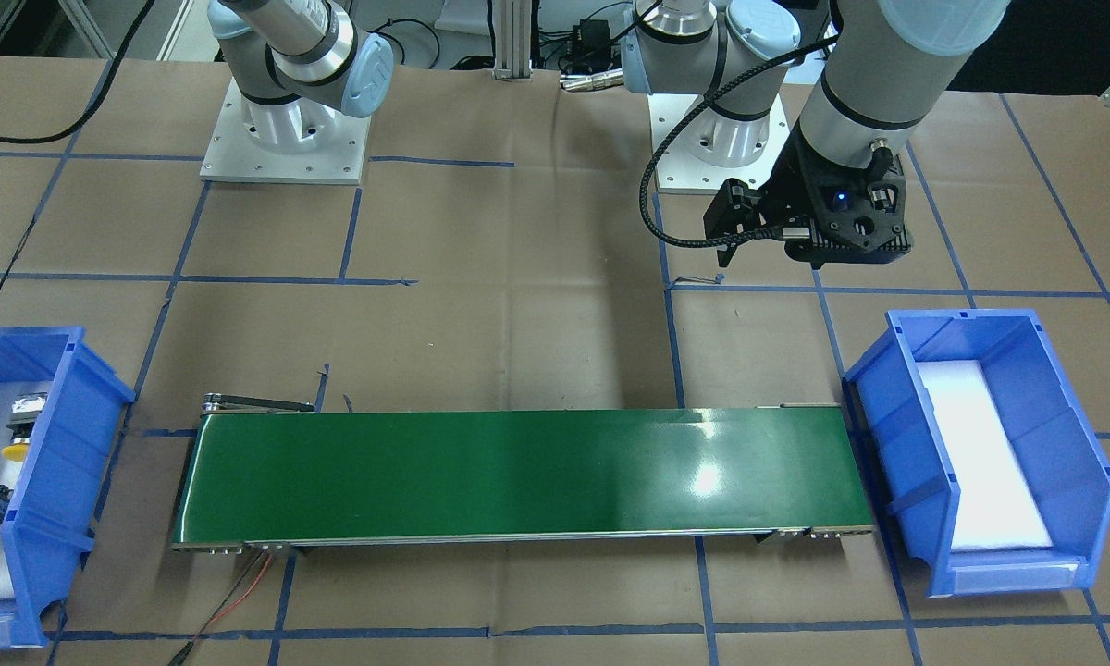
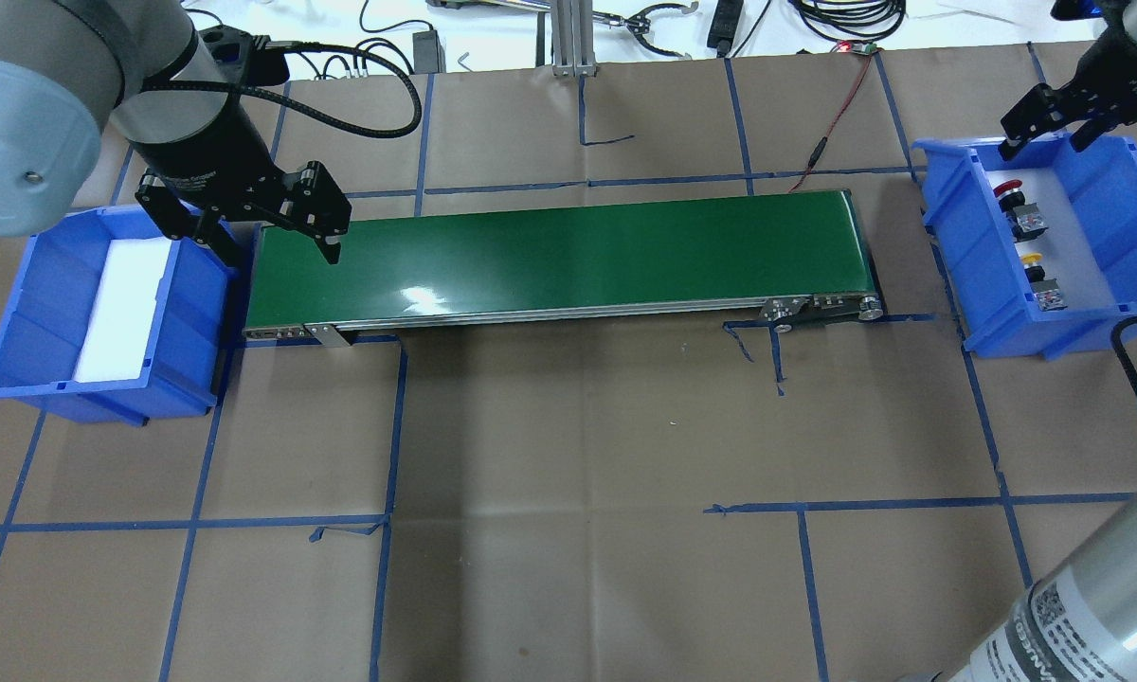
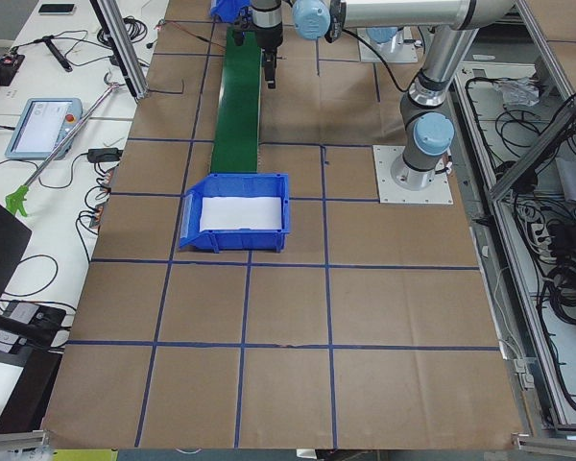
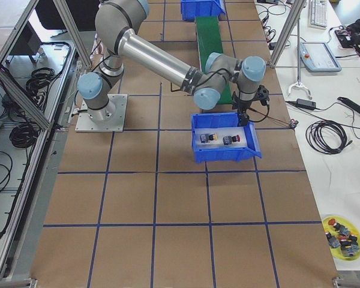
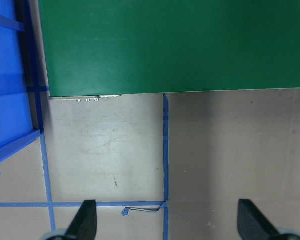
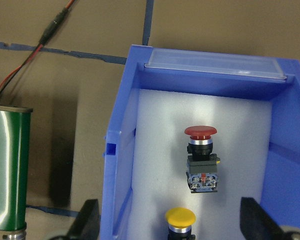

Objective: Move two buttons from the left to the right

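The red button (image 6: 200,132) and the yellow button (image 6: 180,217) lie on white foam in the blue bin (image 2: 1113,194) at the robot's right end of the table. They also show in the overhead view, red (image 2: 1009,190) and yellow (image 2: 1033,258). My right gripper (image 2: 1052,133) hangs open above the bin's far end and holds nothing; its fingertips (image 6: 88,220) frame the bin in the wrist view. My left gripper (image 2: 277,248) is open and empty over the bare table by the left end of the green conveyor belt (image 2: 559,260), beside the empty blue bin (image 2: 185,322).
The empty bin holds only a white foam pad (image 2: 123,308). A red and black cable (image 2: 829,133) runs from the belt's far right end. Blue tape lines cross the brown paper table (image 2: 578,474). Both arm bases (image 1: 282,139) stand behind the belt.
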